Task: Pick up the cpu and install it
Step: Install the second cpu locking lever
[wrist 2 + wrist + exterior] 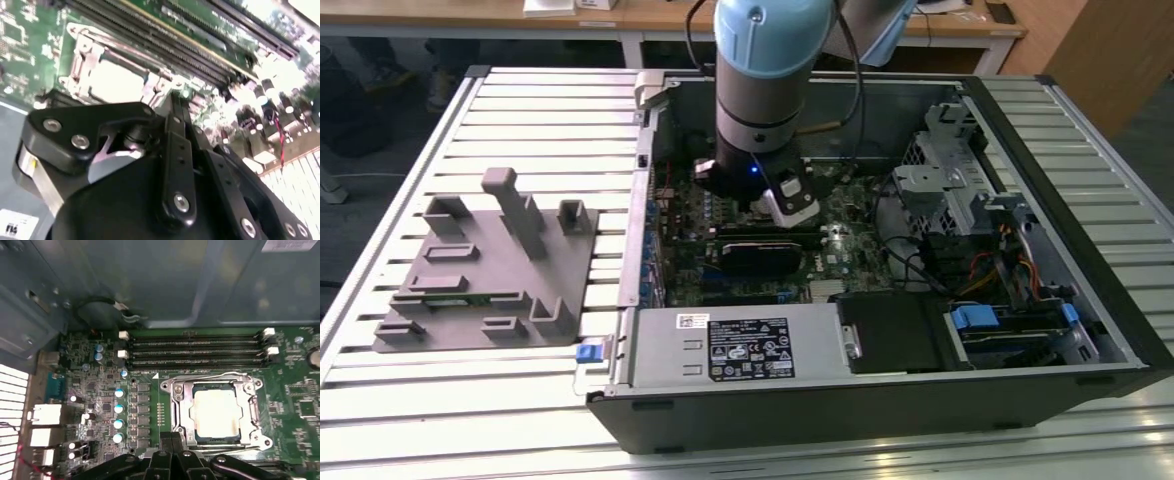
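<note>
1. Closest to the wrist cameras: black linkage gripper (172, 445), matte plastic with bright screw heads; fingers look pinched together with nothing between them, tips just beside the socket frame (216, 412).
2. Just past the tips: cpu (216, 411), flat pale silvery square, seated inside the metal socket frame on the green motherboard (300, 400).
3. Beyond the socket: four long black memory slots (195, 351) with white end clips.
4. Farthest out, exterior view: grey ribbed table (507, 110) carrying the open steel case (881, 395).
</note>
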`<action>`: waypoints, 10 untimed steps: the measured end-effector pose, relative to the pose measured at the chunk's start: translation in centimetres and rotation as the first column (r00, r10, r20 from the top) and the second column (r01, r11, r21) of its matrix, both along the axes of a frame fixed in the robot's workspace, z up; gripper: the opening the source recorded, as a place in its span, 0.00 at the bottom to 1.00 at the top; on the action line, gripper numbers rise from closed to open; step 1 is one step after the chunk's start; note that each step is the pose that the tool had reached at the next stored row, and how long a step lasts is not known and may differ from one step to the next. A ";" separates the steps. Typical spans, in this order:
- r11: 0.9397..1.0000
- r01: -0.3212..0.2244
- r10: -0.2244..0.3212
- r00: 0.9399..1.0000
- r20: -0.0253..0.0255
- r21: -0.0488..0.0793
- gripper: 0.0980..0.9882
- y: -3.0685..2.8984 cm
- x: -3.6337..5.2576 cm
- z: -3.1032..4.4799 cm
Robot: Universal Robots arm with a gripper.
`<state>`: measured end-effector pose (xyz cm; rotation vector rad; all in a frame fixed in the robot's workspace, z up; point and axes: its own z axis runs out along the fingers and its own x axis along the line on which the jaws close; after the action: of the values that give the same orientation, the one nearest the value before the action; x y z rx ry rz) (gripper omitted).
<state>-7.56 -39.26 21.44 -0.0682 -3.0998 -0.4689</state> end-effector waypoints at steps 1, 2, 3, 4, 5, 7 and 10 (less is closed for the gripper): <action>1.000 0.000 0.000 1.000 0.000 0.000 0.01 0.00 0.00 0.31; 1.000 0.000 0.000 1.000 0.000 0.000 0.01 0.00 0.00 0.52; 1.000 0.000 0.000 1.000 0.000 0.001 0.01 0.00 0.00 0.70; 1.000 0.000 0.000 1.000 0.000 0.003 0.01 0.00 0.00 0.85; 1.000 0.000 0.000 1.000 0.000 0.004 0.01 0.00 0.00 1.00; 1.000 0.000 0.000 1.000 0.000 0.010 0.01 0.00 0.00 1.38; 1.000 0.000 0.000 1.000 0.000 0.016 0.01 0.00 0.00 2.02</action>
<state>-7.56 -39.26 23.46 -0.0682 -3.0955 -0.4942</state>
